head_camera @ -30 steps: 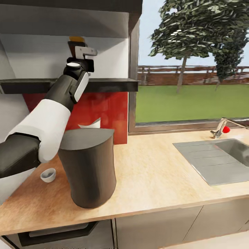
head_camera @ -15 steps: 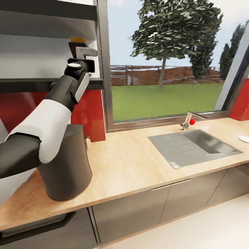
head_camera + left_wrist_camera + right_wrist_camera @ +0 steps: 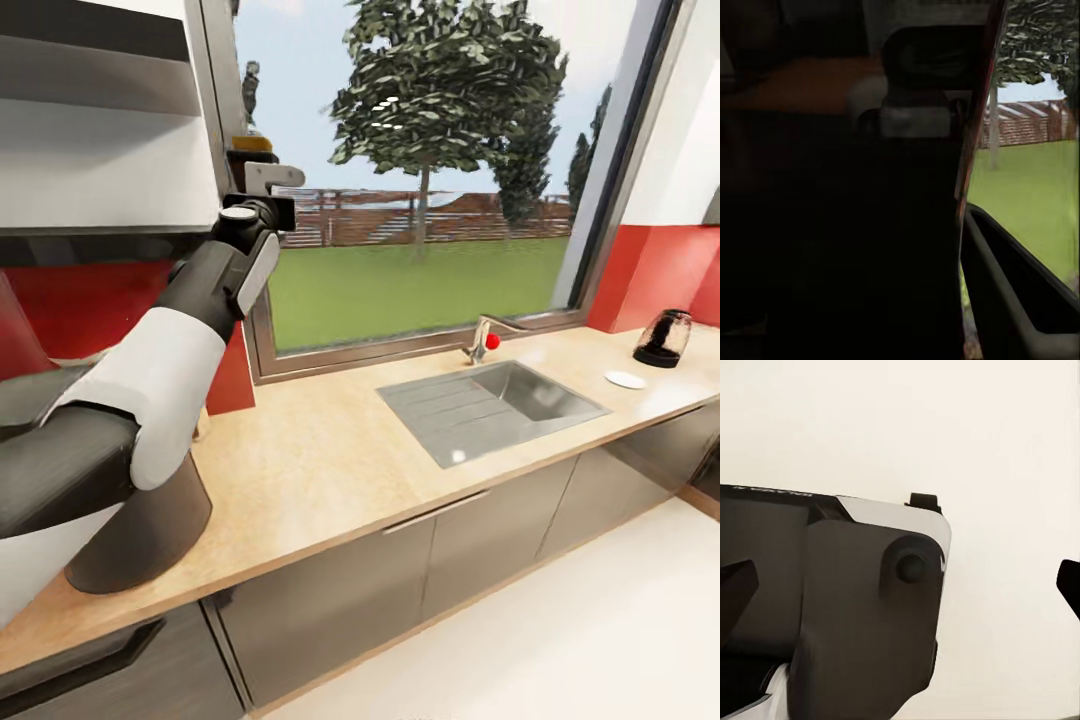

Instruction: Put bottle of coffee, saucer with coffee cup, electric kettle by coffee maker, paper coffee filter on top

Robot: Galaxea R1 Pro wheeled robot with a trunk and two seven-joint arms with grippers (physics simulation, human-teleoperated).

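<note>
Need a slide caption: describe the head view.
Left gripper holds the bottle of coffee raised above the countertop; electric kettle far off.

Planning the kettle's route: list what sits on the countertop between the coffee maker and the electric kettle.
Head view: between the coffee maker and electric kettle lie bare countertop, the inset sink with its tap, then the saucer.

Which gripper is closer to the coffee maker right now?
Left. The left gripper is raised above and behind the coffee maker, its arm crossing over it. The right gripper faces the robot's own body over pale floor; its distance cannot be judged.
</note>
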